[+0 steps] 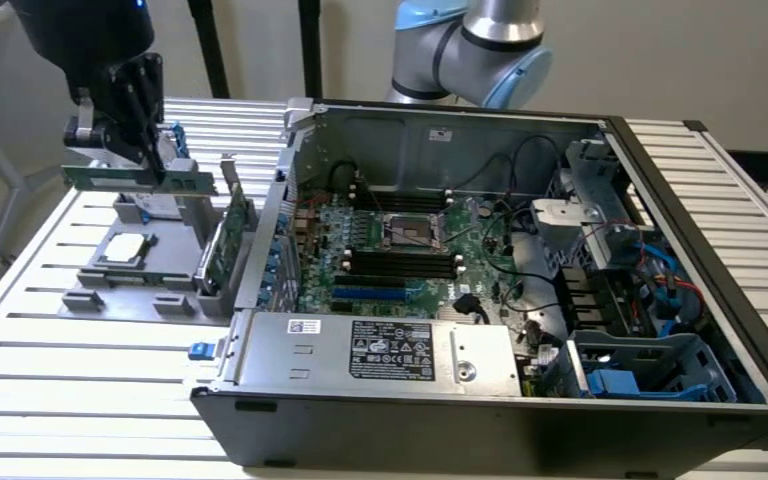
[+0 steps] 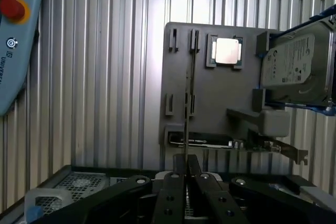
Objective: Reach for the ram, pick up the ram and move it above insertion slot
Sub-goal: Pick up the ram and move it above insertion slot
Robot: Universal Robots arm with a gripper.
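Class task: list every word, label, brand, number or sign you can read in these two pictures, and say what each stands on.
"UNIVERS", cut off at the picture's edge: on the light blue teach pendant.
White label on the power supply: print too small to read.
White sticker beside it: unreadable.
Label on the hard drive: too blurred to read.

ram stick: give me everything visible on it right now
The ram is a long, narrow, flat green board, clamped in the gripper and lifted clear above the grey parts holder at the exterior view's left, outside the computer case. It lies roughly level, long edge horizontal, sticking out on both sides of the fingers. In the wrist view it shows edge-on as a thin dark strip running out from the closed fingers. Nothing else touches it.
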